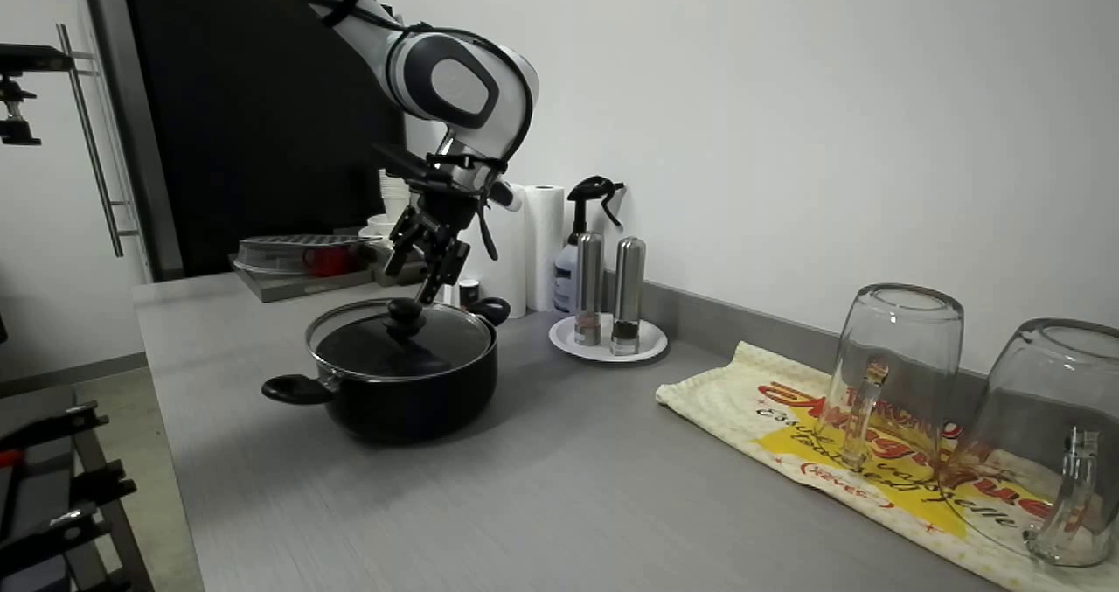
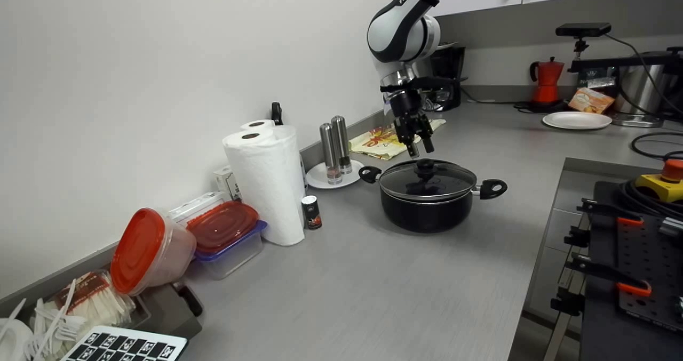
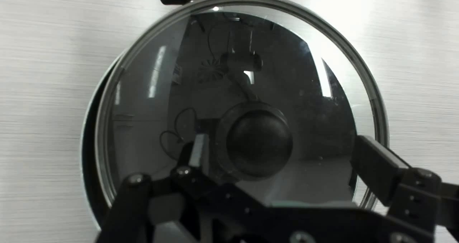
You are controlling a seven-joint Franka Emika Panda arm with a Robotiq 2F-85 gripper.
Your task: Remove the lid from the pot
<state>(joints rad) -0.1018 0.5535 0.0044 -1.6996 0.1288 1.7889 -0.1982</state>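
The black pot [image 1: 411, 415] stands on the grey counter in both exterior views [image 2: 427, 215], its two side handles pointing outward. The round glass lid [image 1: 450, 340] lies on it, its black knob [image 2: 425, 166] upright at the centre. In the wrist view the lid [image 3: 304, 88] fills the middle, and a crescent of the pot [image 3: 89, 157] shows at its left edge. My gripper [image 1: 408, 284] hangs above the lid in both exterior views [image 2: 421, 152]. In the wrist view the gripper [image 3: 282, 142] is open and empty, with the knob between its spread fingers, nearer the left one.
A white plate [image 1: 651, 345] with two metal mills stands by the wall, near paper towel rolls [image 2: 272, 190] and a small dark shaker [image 2: 311, 213]. Two upturned glass mugs [image 1: 900, 347] stand on a yellow printed towel [image 1: 752, 400]. Food containers [image 2: 224, 227] line the wall.
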